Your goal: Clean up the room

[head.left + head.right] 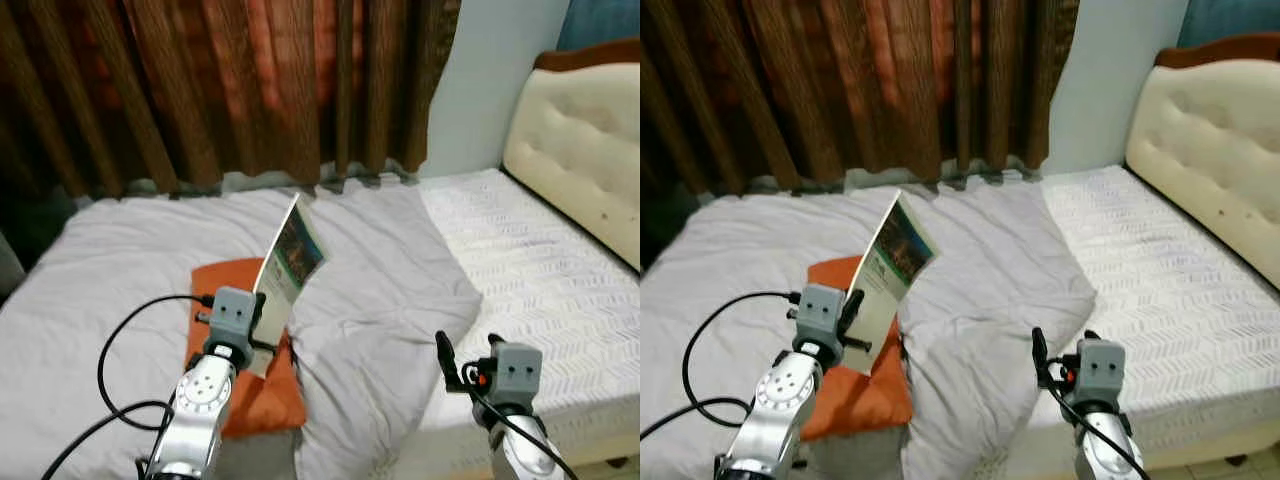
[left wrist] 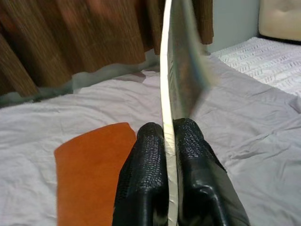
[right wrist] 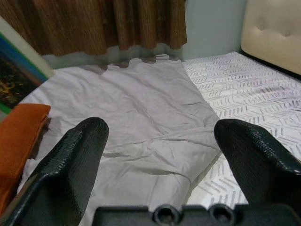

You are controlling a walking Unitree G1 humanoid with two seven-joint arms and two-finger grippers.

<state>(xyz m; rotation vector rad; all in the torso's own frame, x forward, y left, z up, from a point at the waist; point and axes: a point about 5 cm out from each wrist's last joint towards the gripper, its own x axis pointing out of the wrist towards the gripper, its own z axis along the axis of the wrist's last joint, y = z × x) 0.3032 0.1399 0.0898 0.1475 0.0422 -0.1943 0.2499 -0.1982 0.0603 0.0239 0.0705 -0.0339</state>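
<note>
L end effector [image 2: 170,141] grips booklet [image 1: 287,265] over orange cushion [image 1: 245,385].

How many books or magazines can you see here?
1: a thin book, clamped upright in the left gripper above the orange pillow on the bed. Others might lie hidden under the grey blanket.

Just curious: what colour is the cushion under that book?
Orange cushion, clearest in the left eye view.

Booklet [image 1: 287,268] upright over cushion [image 1: 250,385] on blanket [image 1: 370,270], curtain [image 1: 220,80] behind, headboard [image 1: 580,140] right.
</note>
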